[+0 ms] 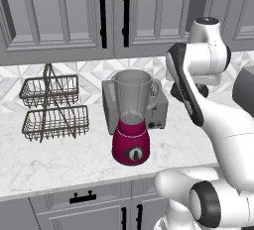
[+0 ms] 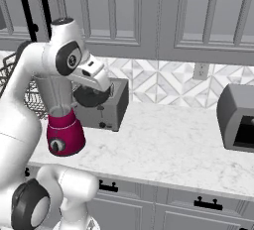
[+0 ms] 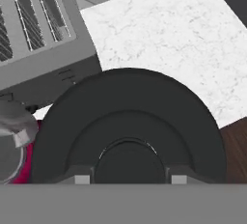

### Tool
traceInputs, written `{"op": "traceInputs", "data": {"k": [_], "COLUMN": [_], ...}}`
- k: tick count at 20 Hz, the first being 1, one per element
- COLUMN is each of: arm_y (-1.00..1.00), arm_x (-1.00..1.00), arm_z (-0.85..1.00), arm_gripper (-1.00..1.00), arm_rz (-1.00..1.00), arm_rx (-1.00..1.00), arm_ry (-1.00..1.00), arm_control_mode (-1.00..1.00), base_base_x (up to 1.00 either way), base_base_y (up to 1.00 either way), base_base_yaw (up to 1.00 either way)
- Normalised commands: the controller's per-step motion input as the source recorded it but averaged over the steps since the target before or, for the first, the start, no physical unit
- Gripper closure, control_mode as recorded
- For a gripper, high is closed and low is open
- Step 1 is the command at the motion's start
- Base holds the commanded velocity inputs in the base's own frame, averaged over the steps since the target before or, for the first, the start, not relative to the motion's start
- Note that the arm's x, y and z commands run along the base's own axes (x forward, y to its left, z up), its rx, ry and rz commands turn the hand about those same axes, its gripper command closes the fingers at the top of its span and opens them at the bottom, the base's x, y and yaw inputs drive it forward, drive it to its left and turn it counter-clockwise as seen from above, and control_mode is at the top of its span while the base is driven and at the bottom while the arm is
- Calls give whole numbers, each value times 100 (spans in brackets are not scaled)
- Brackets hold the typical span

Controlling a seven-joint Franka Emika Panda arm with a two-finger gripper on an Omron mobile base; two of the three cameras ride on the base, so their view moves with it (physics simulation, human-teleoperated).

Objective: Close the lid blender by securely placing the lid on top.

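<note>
The gripper (image 2: 92, 95) holds the dark lid (image 3: 128, 131) aloft over the counter's (image 2: 163, 144) front half – the blender's (image 1: 131, 117) open jar stands upright just to its left, lower, by the toaster (image 3: 38, 39).

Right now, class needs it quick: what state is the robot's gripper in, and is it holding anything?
Gripper: shut on the dark round lid, carried beside the open blender jar, not yet on it.

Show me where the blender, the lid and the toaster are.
blender (image 1: 131, 147): left base view, on its magenta base.
lid (image 3: 130, 121): hand view, on its dark domed top.
toaster (image 3: 43, 59): hand view, on its grey side wall below the slots.
</note>
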Motion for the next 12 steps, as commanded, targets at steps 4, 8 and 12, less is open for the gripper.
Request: {"op": "traceInputs", "data": {"k": [4,8,12], "arm_y": [89,72,58], "arm_x": [0,15,16], "arm_z": [84,64,4], "arm_gripper": [100,100,100], "arm_rz": [2,0,-5], "arm_rx": [8,9,7], "arm_ry": [0,5,3], "arm_control_mode": [-100,-100,-100], "base_base_x": [0,0,0], "base_base_y": [0,0,0], "base_base_yaw": [0,0,0]}}
